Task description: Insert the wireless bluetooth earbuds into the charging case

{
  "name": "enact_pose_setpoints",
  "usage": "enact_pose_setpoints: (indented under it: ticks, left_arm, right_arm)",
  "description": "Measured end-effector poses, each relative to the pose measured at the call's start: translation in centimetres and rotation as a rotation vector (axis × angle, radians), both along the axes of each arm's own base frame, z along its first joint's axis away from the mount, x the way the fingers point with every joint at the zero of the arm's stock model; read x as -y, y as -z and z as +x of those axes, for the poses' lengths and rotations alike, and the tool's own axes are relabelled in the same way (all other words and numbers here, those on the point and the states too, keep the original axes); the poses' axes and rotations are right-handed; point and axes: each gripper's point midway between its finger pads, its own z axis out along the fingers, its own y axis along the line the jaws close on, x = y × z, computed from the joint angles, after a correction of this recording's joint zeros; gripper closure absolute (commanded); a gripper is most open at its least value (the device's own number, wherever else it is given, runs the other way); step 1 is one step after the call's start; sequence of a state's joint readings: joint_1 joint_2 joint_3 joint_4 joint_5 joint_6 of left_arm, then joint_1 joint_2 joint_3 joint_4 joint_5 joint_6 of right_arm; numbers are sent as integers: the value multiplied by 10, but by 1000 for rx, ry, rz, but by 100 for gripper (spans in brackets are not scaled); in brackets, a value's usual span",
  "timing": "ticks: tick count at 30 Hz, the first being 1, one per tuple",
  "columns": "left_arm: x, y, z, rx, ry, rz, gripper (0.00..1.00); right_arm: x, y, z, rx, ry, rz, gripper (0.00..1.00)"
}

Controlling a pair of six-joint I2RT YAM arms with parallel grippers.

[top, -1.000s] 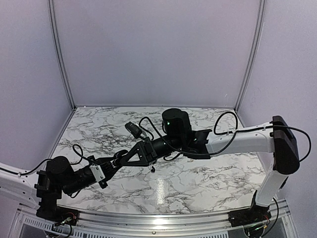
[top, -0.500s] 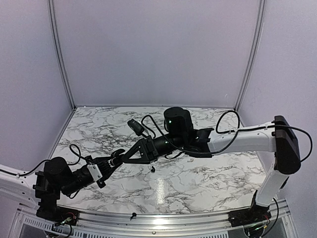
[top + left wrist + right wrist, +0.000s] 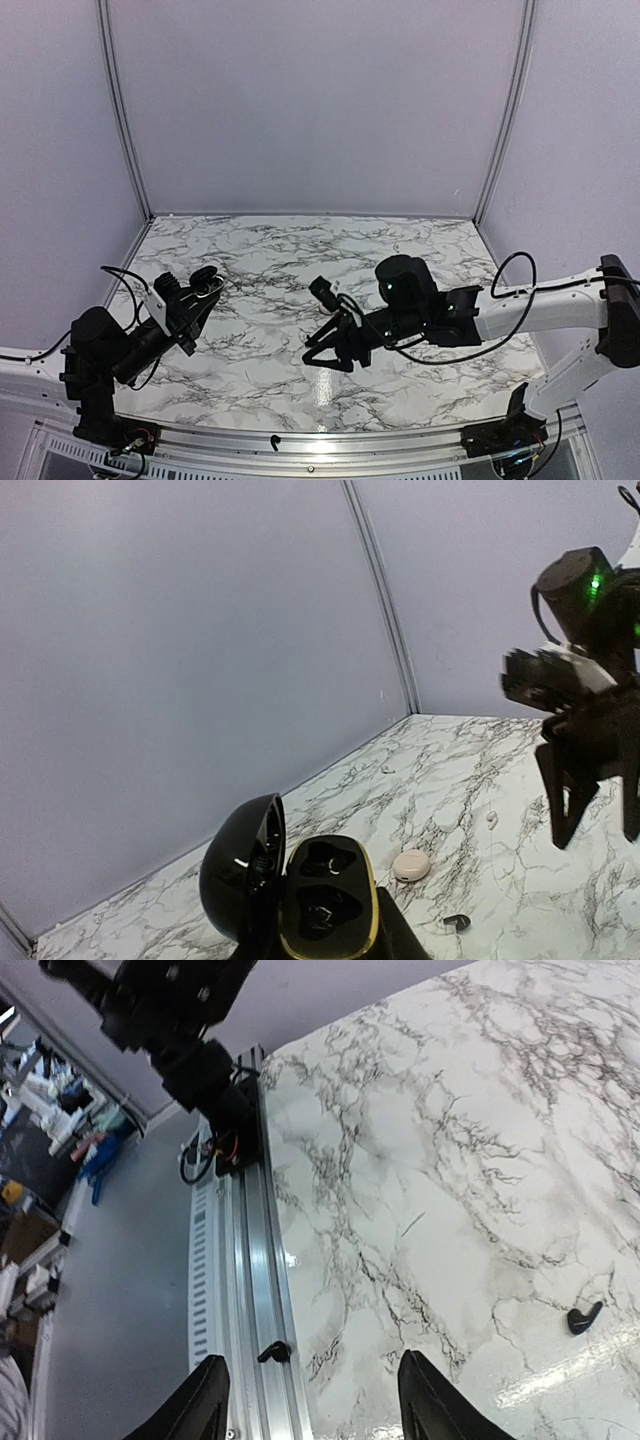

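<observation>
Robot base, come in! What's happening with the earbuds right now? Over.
Left end effector shut on the open charging case. Right end effector open, empty. One small black piece on the table, another on the front rail; likely earbuds.

Looks like a robotics lab test booth tbh: marble-print bench (image 3: 250, 270) boxed in by plain pale wall panels (image 3: 310, 100), aluminium rail (image 3: 240, 1260) along its near edge, workroom clutter (image 3: 50, 1120) beyond.

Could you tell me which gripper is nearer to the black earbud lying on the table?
Right. The right gripper hangs close beside the earbud; the left gripper is farther off, holding the case.
</observation>
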State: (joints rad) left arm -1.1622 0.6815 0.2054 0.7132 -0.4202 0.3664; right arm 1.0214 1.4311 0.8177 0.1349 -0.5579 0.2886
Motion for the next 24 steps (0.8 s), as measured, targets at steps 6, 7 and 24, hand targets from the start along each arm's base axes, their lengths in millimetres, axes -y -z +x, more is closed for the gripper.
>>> enact_pose_setpoints:
  ticks: [6, 7, 24]
  left_arm:
    - [-7, 2, 9, -71, -32, -71, 100]
    - [-8, 3, 10, -81, -41, -80, 100]
    - [-31, -10, 17, -100, -127, -176, 100]
  right_arm:
    - [-25, 48, -51, 166, -191, -134, 51]
    - [-30, 59, -53, 176, -208, -165, 52]
    - [-69, 143, -112, 166, -415, -443, 59]
